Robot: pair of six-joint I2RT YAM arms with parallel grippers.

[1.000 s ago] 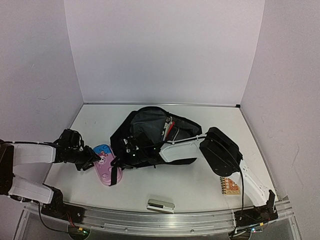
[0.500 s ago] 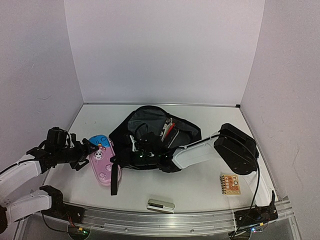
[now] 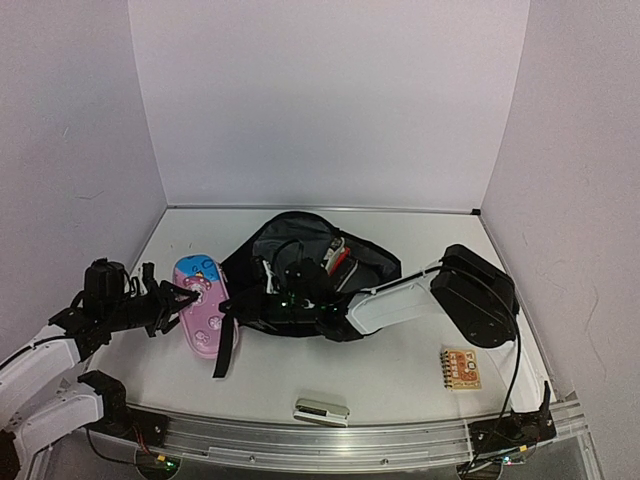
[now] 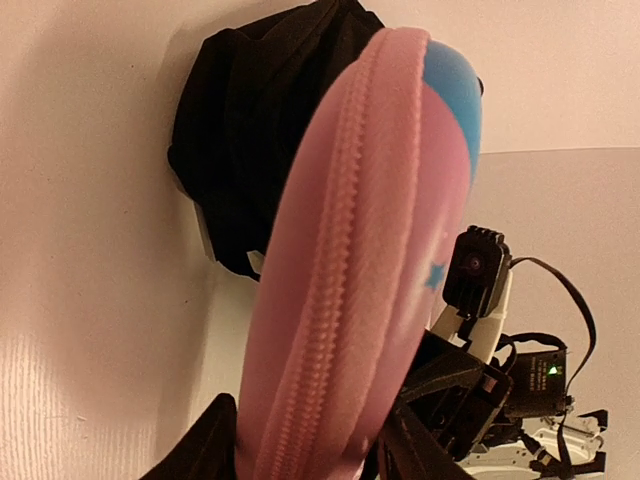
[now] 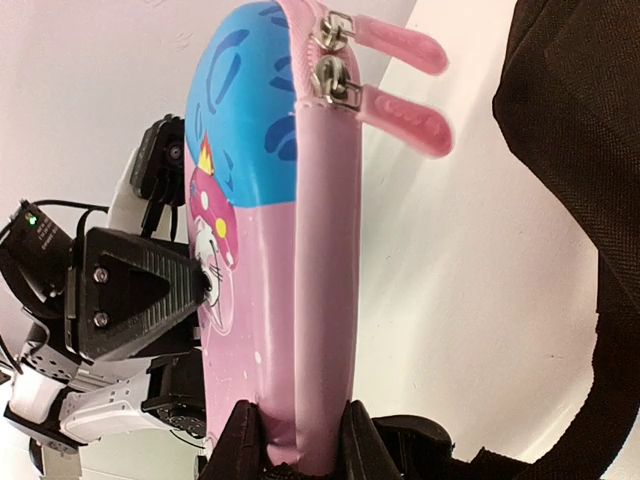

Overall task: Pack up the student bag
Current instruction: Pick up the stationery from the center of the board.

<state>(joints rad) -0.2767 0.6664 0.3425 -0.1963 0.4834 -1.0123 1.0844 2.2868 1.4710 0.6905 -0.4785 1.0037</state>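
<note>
Large soft black fabric backpack [image 3: 290, 240] sat mid-table, mouth open, greyish lining showing, something red and white poking out inside. One black strap [image 3: 226, 350] trailed off toward the near edge.

I had both arms on the pink and blue hard-shell zip pencil case [image 3: 198, 318], just left of the backpack. Left gripper [image 4: 310, 450] looked closed across its two flat faces. Right gripper [image 5: 298, 440] was clamped on the case's end opposite the zipper pulls, which I saw edge-on.

My read on the backpack: light, limp, no frame. It would sag and fold, and the mouth would likely collapse once nudged. Fabric looked grippy, not slick, nothing fragile about it. Best hold, I judged, was the rim of the opening pinched through the lining, or a strap near where it joins the body. A grab at mid-panel would only bunch cloth. The case looked stiff and smooth, so it should slide in if the mouth were held wide.

Small spiral notebook with an orange cover [image 3: 461, 368] lay near right, well apart.
</note>
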